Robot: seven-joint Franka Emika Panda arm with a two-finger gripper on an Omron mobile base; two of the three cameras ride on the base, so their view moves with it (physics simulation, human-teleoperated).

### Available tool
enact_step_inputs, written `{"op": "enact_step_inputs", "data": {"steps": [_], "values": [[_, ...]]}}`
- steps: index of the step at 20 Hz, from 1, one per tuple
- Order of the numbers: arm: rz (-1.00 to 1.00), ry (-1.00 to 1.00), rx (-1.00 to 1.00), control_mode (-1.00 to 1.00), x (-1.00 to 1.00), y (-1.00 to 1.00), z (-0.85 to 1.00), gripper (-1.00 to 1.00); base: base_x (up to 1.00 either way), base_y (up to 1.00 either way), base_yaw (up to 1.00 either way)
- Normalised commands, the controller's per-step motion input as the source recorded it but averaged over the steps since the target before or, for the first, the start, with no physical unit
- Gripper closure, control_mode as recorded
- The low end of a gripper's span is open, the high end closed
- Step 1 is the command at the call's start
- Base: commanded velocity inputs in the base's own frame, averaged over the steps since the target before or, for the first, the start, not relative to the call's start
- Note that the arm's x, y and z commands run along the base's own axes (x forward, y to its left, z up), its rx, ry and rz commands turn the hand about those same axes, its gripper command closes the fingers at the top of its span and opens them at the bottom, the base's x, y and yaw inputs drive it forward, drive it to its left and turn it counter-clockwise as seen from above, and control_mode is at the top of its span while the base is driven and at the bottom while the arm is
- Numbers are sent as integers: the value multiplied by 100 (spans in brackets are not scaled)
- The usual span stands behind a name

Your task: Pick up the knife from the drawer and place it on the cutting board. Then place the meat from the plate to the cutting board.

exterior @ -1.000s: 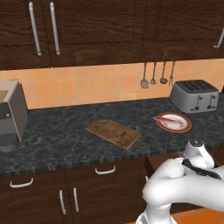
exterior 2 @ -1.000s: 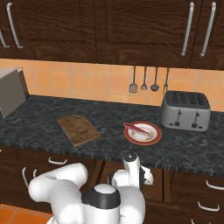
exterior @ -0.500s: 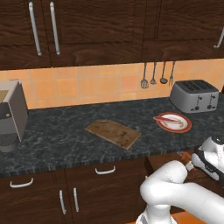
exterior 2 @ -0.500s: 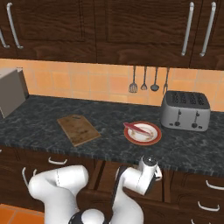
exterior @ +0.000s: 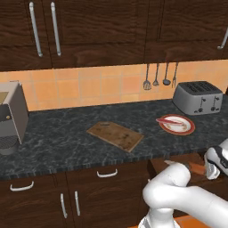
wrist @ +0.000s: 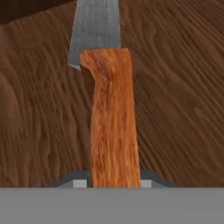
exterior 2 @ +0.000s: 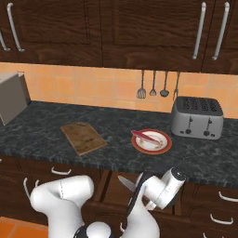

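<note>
The white arm bends low in front of the counter; the gripper [wrist: 112, 183] points down, its fingertips [wrist: 79, 183] sitting tight against both sides of the knife [wrist: 113, 127] handle.

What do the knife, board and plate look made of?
Knife: handle looks like orange-red wood, with grain streaks; blade flat grey, matte, likely metal. Board: mottled brown, thin, probably unfinished wood. Plate: white with a red rim, smooth, possibly ceramic; a render leaves that open. Toaster: brushed silver-grey, metal-like.
</note>
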Motion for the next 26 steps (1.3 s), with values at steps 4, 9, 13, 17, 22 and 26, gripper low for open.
{"op": "enact_step_inputs", "data": {"steps": [4, 9, 13, 17, 22, 26], "values": [[87, -13, -11, -100, -17, -49, 38, 100, 0, 0, 0], [68, -8, -5, -100, -3, -40, 84, 100, 0, 0, 0], [19, 0, 2, -100, 0, -6, 100, 100, 0, 0, 0], [5, 0, 4, -100, 0, -13, 100, 100, 0, 0, 0], [-1, 0, 10, -100, 2, -5, 100, 100, 0, 0, 0], [-10, 15, 15, -100, 31, 17, 100, 100, 0, 0, 0]]}}
